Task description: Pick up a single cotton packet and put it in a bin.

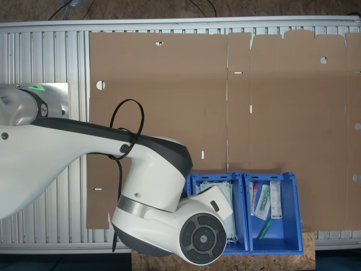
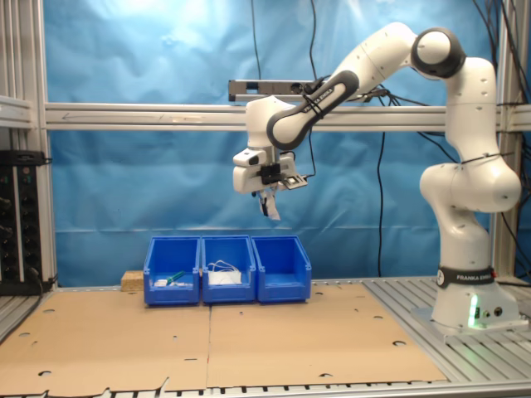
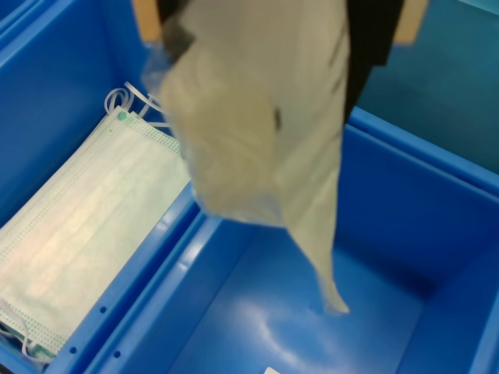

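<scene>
Here, close up in the wrist view, cotton packet dangling crumpled from the clenched pincer, over an open blue bin. Beside it, pale-green face masks in the neighbouring bin. Farther off, in the second exterior view, held high above three blue bins on the cardboard-covered bench.
</scene>
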Robot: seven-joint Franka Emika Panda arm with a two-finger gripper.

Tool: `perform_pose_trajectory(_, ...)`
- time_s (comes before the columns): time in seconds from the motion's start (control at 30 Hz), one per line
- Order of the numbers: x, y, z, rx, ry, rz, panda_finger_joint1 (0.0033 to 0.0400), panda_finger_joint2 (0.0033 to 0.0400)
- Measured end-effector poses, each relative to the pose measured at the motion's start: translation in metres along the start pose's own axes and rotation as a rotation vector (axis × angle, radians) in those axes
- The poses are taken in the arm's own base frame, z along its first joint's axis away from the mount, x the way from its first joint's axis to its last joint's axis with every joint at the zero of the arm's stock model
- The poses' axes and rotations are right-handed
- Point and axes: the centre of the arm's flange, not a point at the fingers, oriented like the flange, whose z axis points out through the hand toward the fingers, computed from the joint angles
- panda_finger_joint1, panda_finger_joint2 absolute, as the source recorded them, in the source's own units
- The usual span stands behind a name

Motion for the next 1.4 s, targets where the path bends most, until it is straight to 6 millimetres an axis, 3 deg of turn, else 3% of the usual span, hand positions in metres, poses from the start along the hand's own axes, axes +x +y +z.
perform_pose_trajectory(1.4, -0.0087, -0.0067, 0.0018, 0.032, 0.010, 0.017, 0.0062, 0.0062)
